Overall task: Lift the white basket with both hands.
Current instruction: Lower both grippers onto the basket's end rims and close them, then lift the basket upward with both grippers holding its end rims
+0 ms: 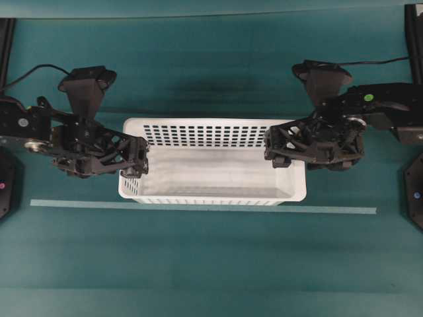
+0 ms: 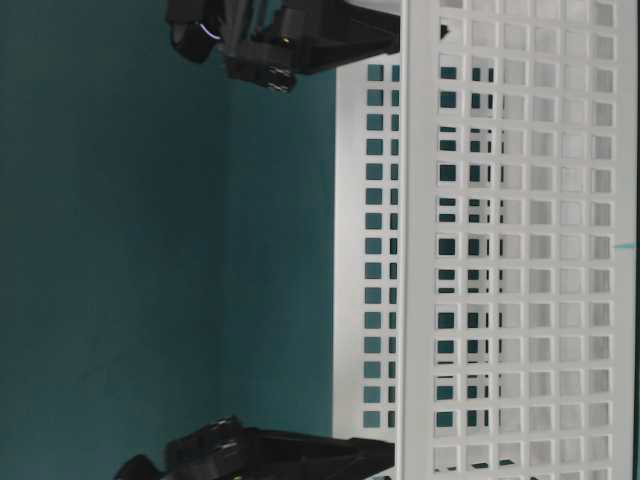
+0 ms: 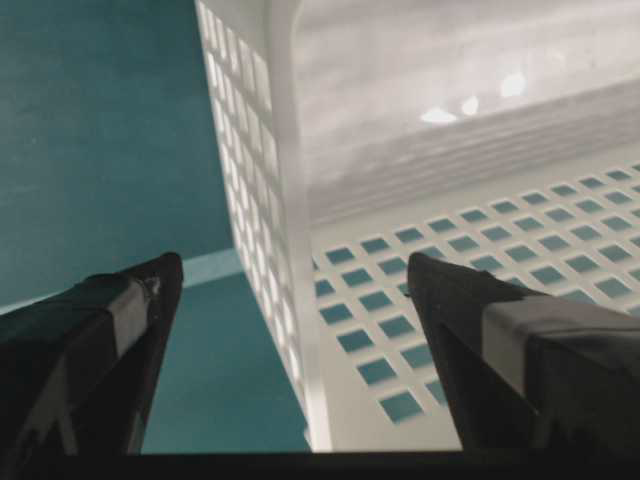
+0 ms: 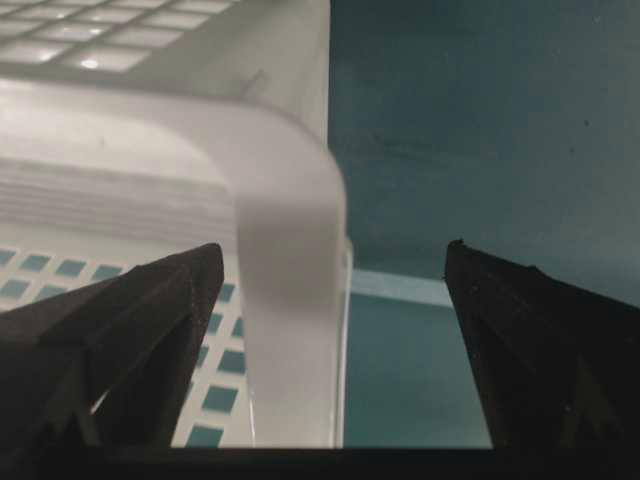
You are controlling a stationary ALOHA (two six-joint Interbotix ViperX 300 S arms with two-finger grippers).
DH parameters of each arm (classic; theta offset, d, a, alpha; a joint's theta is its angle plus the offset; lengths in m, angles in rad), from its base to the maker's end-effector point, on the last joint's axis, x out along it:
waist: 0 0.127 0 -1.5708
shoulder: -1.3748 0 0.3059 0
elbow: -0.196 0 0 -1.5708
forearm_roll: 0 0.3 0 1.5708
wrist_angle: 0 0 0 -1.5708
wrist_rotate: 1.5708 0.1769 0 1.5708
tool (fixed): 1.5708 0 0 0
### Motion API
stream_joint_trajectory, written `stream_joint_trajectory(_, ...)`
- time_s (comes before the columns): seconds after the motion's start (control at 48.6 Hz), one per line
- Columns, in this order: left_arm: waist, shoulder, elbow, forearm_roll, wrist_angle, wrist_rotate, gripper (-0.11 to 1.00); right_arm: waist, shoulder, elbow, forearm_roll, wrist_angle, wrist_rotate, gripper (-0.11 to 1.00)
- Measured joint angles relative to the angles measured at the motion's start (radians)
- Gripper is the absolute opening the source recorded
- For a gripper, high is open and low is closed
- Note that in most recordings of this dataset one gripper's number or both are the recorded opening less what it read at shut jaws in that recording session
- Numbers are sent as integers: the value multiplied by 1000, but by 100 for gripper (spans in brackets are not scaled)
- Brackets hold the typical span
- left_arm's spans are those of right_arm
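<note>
Approach stage, lift not yet begun. Resting flat on the green tabletop (image 1: 198,264) toward its middle, just behind the pale tape strip (image 1: 330,210): white basket (image 1: 211,172). Straddling its left end wall, spread wide and gripping nothing: left gripper (image 3: 290,300). Straddling the right end rim likewise, wide open and empty: right gripper (image 4: 335,290). Remaining: closing both, then raising together.

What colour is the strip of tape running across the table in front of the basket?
Light teal, paler than the table; the tape strip shows best in the overhead view, before the white basket.
</note>
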Motion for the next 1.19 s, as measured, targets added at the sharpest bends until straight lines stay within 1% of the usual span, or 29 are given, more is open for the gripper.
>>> stream_joint_trajectory(0.37, 5, 15, 6, 2, -26, 0, 93, 2, 17, 3, -2, -26, 0, 90)
stream_joint_trajectory(0.432, 6, 15, 6, 2, -32, 0, 92, 2, 20, 3, -2, -34, 0, 89)
stream_joint_trajectory(0.494, 6, 15, 8, 2, -49, 0, 88, 2, 21, 3, -2, -37, 8, 85)
stream_joint_trajectory(0.556, 6, 20, 11, 0, -72, 0, 79, 0, 26, 5, -2, -38, 20, 76)
stream_joint_trajectory(0.597, 5, 25, 12, 0, -83, 0, 71, 2, 28, 5, -2, -41, 35, 66)
stream_joint_trajectory(0.761, 5, 37, 17, 2, -94, 0, 24, 8, 28, 11, -2, -54, 87, 23)
stream_joint_trajectory(0.803, 6, 38, 20, 2, -95, 0, 15, 9, 29, 12, -3, -52, 91, 18)
stream_joint_trajectory(0.844, 9, 38, 21, 2, -94, 0, 9, 11, 28, 12, -3, -52, 95, 18)
stream_joint_trajectory(0.885, 12, 38, 21, 0, -95, -2, 6, 12, 28, 12, -3, -52, 100, 18)
stream_joint_trajectory(1.194, 11, 38, 21, 0, -95, -3, 6, 12, 29, 12, -3, -52, 101, 18)
